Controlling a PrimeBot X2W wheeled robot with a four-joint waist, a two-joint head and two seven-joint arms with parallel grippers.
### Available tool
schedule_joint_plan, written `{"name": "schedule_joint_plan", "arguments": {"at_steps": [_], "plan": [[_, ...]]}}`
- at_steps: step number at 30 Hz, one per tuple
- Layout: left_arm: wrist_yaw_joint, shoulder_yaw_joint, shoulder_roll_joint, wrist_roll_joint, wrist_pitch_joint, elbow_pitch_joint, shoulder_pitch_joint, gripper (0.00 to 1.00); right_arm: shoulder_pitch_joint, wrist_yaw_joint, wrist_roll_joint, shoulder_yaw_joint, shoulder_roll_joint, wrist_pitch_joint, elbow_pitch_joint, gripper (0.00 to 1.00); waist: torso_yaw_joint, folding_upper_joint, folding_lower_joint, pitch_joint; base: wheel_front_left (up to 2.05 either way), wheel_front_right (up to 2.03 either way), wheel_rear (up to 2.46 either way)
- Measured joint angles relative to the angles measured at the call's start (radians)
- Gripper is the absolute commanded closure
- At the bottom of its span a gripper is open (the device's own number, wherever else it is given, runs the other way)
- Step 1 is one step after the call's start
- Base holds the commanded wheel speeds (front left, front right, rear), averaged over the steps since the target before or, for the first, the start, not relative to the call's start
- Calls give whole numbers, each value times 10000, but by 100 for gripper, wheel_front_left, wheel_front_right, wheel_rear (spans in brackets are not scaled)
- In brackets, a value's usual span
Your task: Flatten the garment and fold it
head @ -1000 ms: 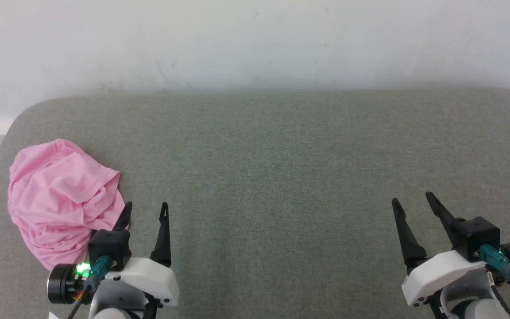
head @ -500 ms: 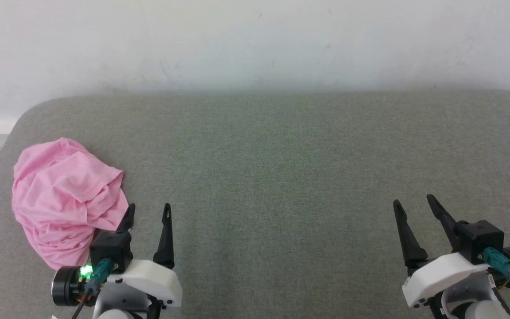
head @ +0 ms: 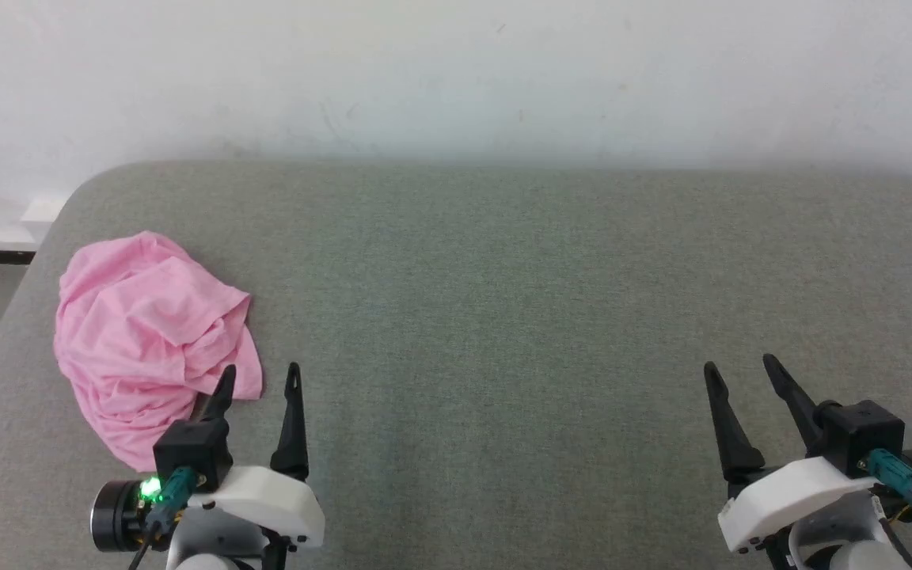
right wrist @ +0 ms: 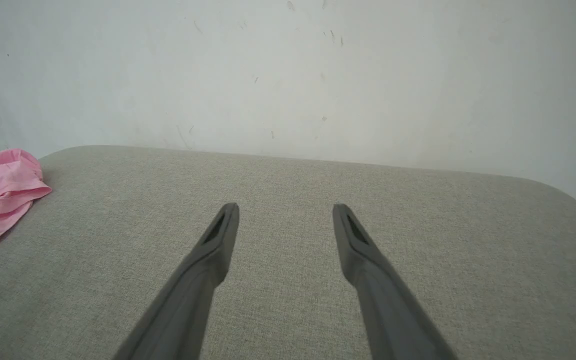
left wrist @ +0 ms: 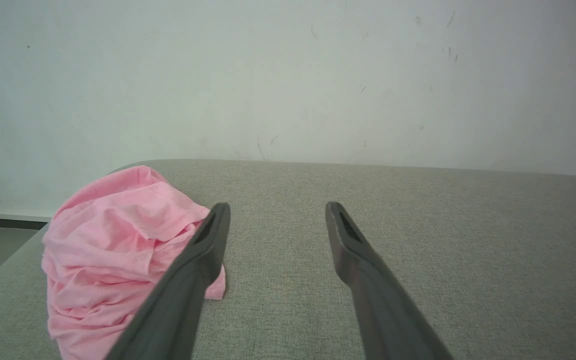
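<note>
- The pink garment (head: 151, 340) lies crumpled in a heap at the left side of the grey padded table (head: 519, 301), close to its left edge. No flattening is evident.
- Step judged in hand: the first reach for the cloth. Recommended: pinch a single outer edge or hem rather than the bulk, then draw it toward the bare centre, where there is room to spread.
- The left gripper (head: 260, 367) has its jaws fully apart and holds nothing. One finger sits just beside the heap's near edge; contact cannot be confirmed.
- The right gripper (head: 739, 362) has its jaws equally wide and empty, over bare table, well apart from the garment.
</note>
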Motion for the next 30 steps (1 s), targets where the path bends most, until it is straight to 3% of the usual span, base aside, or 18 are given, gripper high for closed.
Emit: {"name": "schedule_joint_plan", "arguments": {"at_steps": [30], "plan": [[387, -48, 0, -589, -633, 297, 34, 0, -1, 0, 686, 102, 2, -604, 738, 0, 1589, 0, 0, -22, 0, 0, 0]]}}
